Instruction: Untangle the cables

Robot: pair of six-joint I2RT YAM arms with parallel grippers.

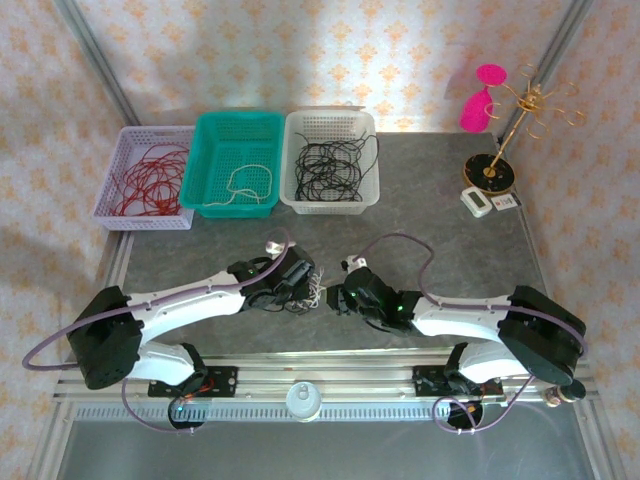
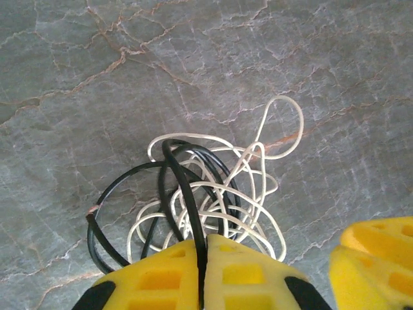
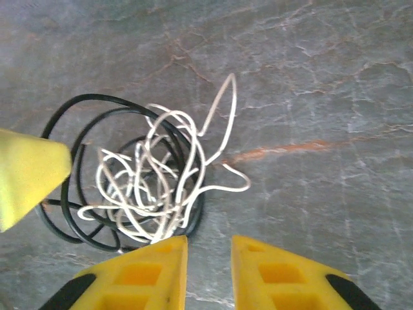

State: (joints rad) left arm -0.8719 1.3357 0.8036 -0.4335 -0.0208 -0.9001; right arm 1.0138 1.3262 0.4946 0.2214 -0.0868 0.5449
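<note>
1. Between the two grippers, near the front edge of the table (image 1: 450, 260), you have the clump of cables (image 1: 312, 292): white loops tangled through black ones, lying on the grey marbled top.
2. Your left gripper (image 2: 204, 242) is pressed together on a black strand (image 2: 182, 190), which runs out of the clump into the seam between its yellow fingers.
3. Your right gripper (image 3: 210, 244) stands narrowly parted just beside the clump. Nothing is between its fingers, and bare table shows in the gap.
4. Well apart, along the back, you see three baskets in a row: a lilac basket (image 1: 115, 165) with red cables (image 1: 150, 185), a teal basket (image 1: 205, 150) with one white cable (image 1: 245, 185), and a white basket (image 1: 292, 150) with black cables (image 1: 330, 165).
5. At the back right stands a gold branched stand (image 1: 520, 110) beside a pink object (image 1: 480, 105).
</note>
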